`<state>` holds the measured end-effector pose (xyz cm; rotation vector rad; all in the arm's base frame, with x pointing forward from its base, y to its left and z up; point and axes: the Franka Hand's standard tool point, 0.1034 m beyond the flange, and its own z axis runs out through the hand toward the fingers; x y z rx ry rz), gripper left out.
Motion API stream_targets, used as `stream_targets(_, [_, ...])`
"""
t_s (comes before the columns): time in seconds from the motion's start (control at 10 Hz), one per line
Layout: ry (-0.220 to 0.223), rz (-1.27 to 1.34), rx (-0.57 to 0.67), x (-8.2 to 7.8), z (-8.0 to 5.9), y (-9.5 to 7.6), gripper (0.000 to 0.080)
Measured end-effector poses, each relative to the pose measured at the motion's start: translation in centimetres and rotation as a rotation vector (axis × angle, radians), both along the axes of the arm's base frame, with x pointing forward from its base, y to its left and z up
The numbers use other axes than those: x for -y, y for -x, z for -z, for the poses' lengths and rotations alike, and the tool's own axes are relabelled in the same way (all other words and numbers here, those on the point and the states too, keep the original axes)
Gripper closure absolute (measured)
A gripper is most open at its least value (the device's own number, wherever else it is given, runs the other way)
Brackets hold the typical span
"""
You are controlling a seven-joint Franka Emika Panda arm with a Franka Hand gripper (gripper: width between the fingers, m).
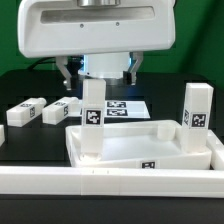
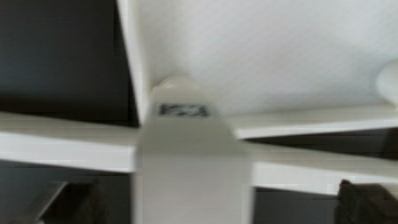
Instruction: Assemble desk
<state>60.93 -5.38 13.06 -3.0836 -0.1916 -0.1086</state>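
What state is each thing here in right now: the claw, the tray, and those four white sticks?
gripper: open, holding nothing, above one upright leg.
tabletop: lying flat, rim up.
leg under the gripper: standing upright at a tabletop corner.
other upright leg: standing at the tabletop's side, on the exterior view's right.
first lying leg: flat on the table, unattached.
second lying leg: flat on the table, unattached.

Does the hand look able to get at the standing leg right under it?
Probably yes. The hand is open and hangs right above that leg, with nothing between them. The other standing leg is off to the exterior view's right, out of the way.
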Motion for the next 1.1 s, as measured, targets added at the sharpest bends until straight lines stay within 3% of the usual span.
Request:
stream_targets(0.5, [0.008, -0.010, 0.003, 0.98, 0.71, 0.04, 0.0151])
stream_targets(0.6, [0.009, -0.028, 0.001, 0.95, 0.89, 0.10, 0.0274])
stream_targets(0.7, [0.010, -0.041, 0.000, 0.95, 0.98, 0.13, 0.0274])
stream_targets(0.8, [0.010, -0.040, 0.000, 0.94, 0.98, 0.13, 0.0465])
stream_targets(0.9, [0.010, -0.040, 0.000, 0.94, 0.98, 0.13, 0.0511])
stream_targets(1.1, [0.008, -0.023, -0.001, 0.92, 0.98, 0.13, 0.0511])
